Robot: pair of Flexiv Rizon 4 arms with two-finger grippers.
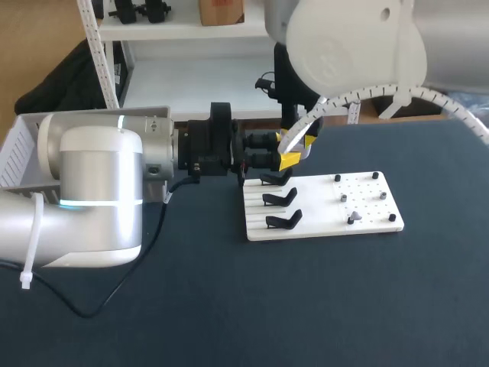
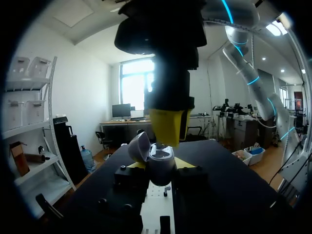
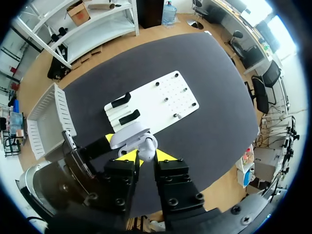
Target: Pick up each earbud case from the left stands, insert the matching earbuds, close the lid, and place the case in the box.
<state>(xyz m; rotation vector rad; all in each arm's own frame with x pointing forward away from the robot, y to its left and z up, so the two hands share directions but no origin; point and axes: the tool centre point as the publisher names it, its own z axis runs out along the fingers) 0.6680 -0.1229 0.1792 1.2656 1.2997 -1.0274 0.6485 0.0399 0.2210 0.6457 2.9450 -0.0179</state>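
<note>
Dark table (image 1: 229, 306), open case (image 2: 160, 170) in left hand (image 2: 161, 165)

One earbud case (image 2: 160, 163). Three black stands (image 1: 279, 199), all on one white board (image 1: 321, 225) — the board's other half carries small pegs (image 1: 343, 197), five or six, too small to count surely. One white box (image 1: 17, 149). Two arms — left arm (image 1: 99, 191), right arm (image 1: 351, 38).

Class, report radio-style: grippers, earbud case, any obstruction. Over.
Left gripper shut on earbud case, lid open, near white board. Right gripper directly over the case, grip unclear. No obstruction seen.
</note>
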